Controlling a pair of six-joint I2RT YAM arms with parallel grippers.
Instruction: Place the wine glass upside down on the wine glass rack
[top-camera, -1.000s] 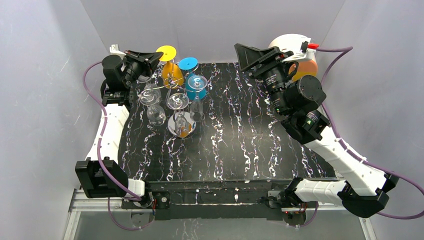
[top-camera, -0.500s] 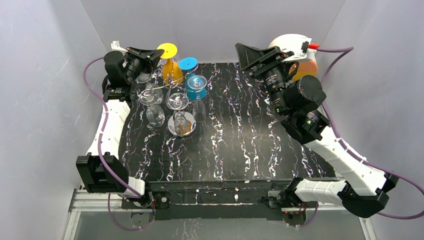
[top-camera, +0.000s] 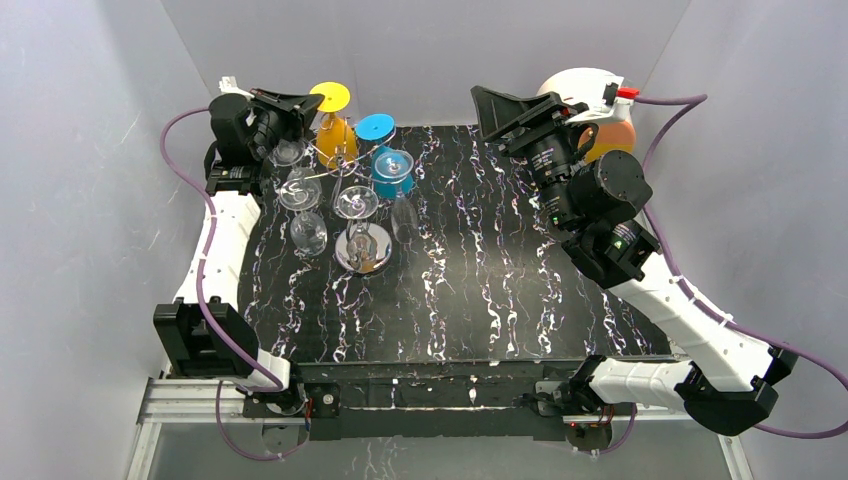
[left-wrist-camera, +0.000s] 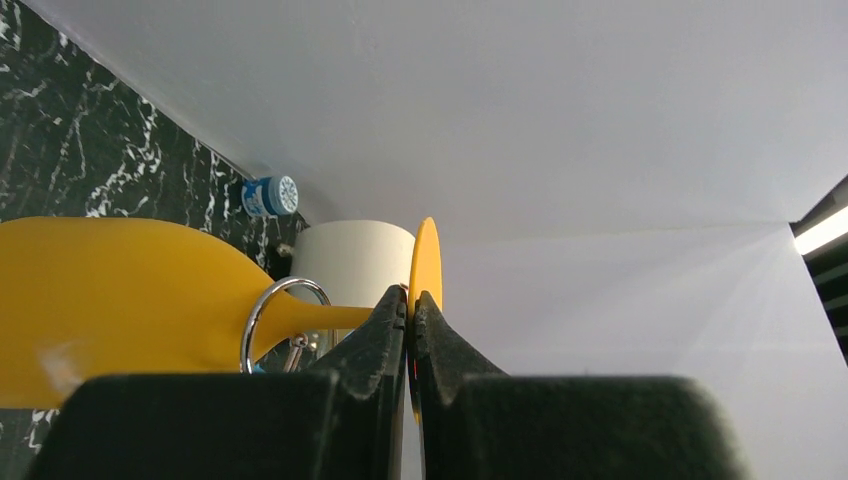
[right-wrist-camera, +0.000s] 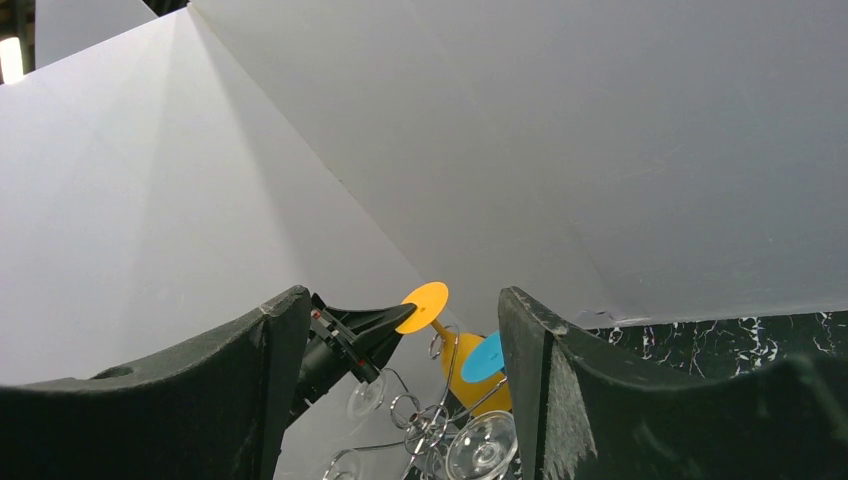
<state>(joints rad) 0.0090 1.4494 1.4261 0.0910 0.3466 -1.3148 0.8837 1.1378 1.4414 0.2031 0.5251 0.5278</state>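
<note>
Now left fingers (left-wrist-camera: 385, 330) pinch yellow wine glass (left-wrist-camera: 120, 300) foot

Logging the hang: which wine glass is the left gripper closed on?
The yellow wine glass: the left gripper pinches its foot at the rim. The blue wine glass and the clear wine glasses are untouched.

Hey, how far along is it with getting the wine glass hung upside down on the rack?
Done: a blue wine glass and clear glasses hang foot-up on the wine glass rack. In hand: the left fingers are shut on the foot rim of the yellow wine glass; it is inverted, stem beside a rack loop. Left: confirm it is seated, then release. The right fingers stand open, idle.
</note>
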